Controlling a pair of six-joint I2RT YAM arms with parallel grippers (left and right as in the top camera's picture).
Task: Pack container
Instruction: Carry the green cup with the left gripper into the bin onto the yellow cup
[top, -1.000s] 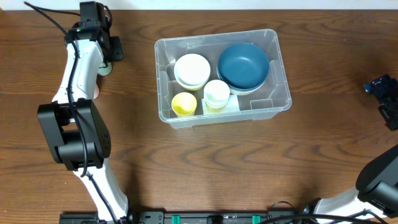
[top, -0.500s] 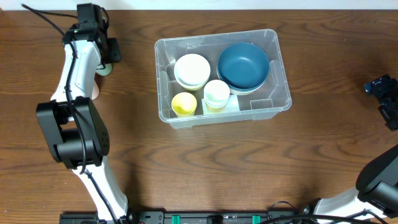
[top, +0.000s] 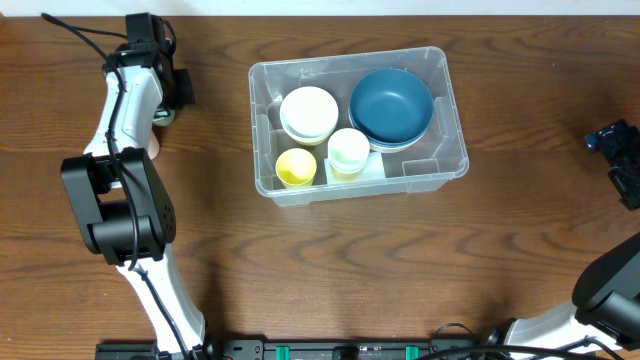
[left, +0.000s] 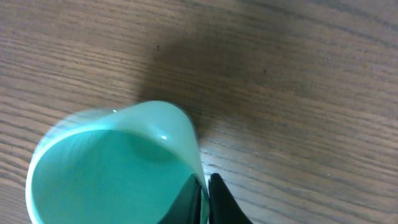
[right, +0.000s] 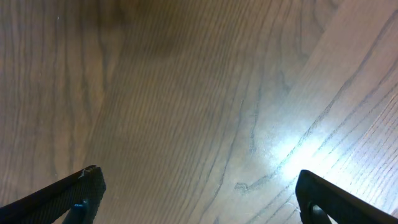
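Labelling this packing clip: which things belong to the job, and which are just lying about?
Job: container, blue bowl, white bowl, yellow cup, pale cup, mint cup pinched by left gripper.
Lying about: black base rail, open right gripper.

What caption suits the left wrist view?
Left hand shut on the rim of a mint-green cup, wooden table behind.

Caught the mint cup (left: 106, 168) blurred at its rim and cropped by the left wrist view's bottom edge, and overhead mostly hidden under the left arm (top: 128, 100). Showed only fingertips (right: 81, 190) of the left gripper in its wrist view.
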